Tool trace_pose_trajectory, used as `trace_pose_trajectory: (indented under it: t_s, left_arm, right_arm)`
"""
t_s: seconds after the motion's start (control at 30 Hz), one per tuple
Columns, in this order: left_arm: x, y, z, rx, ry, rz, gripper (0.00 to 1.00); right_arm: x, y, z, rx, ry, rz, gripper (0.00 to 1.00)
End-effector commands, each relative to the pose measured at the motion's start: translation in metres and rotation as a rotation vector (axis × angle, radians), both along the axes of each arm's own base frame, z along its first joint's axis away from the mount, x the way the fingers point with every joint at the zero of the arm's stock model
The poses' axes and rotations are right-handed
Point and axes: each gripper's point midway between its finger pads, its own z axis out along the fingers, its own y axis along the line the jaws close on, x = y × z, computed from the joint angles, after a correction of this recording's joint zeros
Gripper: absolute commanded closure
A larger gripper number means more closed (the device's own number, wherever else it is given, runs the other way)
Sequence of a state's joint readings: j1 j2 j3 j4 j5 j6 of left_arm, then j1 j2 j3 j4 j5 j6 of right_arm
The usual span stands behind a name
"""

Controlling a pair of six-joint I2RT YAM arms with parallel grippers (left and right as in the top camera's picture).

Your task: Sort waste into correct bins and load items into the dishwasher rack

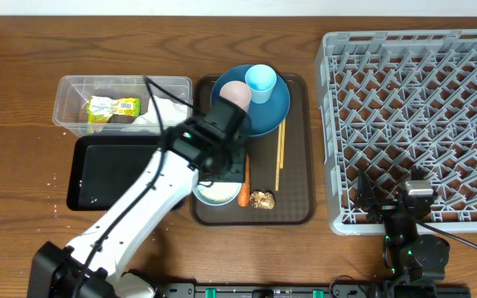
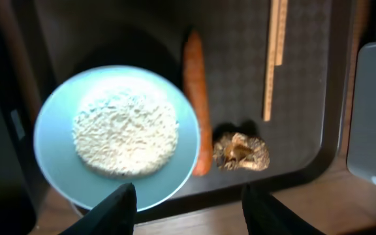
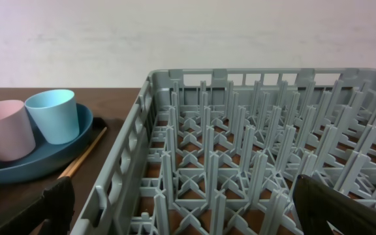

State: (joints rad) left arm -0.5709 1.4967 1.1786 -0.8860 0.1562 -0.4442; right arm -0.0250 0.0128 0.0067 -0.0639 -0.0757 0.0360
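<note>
My left gripper [image 2: 187, 193] hangs over the bowl [image 2: 52, 134], which sits at the front edge of the brown tray [image 1: 296, 209]. Its fingers [image 2: 119, 209] stand partly apart with nothing clamped, and I cannot tell whether they touch the rim. The bowl holds rice [image 2: 126, 134]. Just to its right lies the carrot stick [image 2: 198, 98], then the brown lump [image 2: 241, 151] near the middle of the tray's front edge. The chopsticks [image 2: 274, 59] lie along the tray's right side. At its back edge the plate [image 1: 278, 112] carries the pink cup [image 1: 237, 93] and the blue cup [image 1: 261, 81]. The wrapper [image 1: 113, 108] and napkin [image 1: 162, 112] lie in the clear tub [image 1: 69, 89] on the worktop's left. The black tray [image 1: 106, 174] sits just in front of the tub. My right gripper [image 3: 181, 192] is spread wide and empty over the front edge of the rack [image 1: 421, 99].
</note>
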Motion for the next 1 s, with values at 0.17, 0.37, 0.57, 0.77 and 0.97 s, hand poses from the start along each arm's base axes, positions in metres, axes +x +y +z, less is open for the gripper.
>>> trace_pose_trajectory:
  t_s: [0.17, 0.37, 0.57, 0.77, 0.97]
  left_arm:
    - [0.005, -0.006, -0.029, 0.103, 0.009, 0.022, 0.47]
    - [0.008, -0.009, -0.059, 0.144, 0.063, 0.017, 0.47]
    - [0.016, -0.015, -0.079, 0.149, 0.069, 0.017, 0.47]
    - [0.028, -0.008, -0.094, 0.22, 0.036, 0.032, 0.48]
    - [0.028, -0.008, -0.101, 0.227, 0.046, 0.032, 0.56]
  right_arm:
    - [0.0, 0.001, -0.001, -0.015, 0.001, 0.004, 0.01]
    - [0.0, 0.001, -0.001, -0.015, 0.001, 0.004, 0.01]
    - [0.0, 0.001, -0.001, -0.015, 0.001, 0.004, 0.01]
    - [0.0, 0.001, -0.001, -0.015, 0.001, 0.004, 0.01]
    - [0.0, 0.001, -0.001, -0.015, 0.001, 0.004, 0.01]
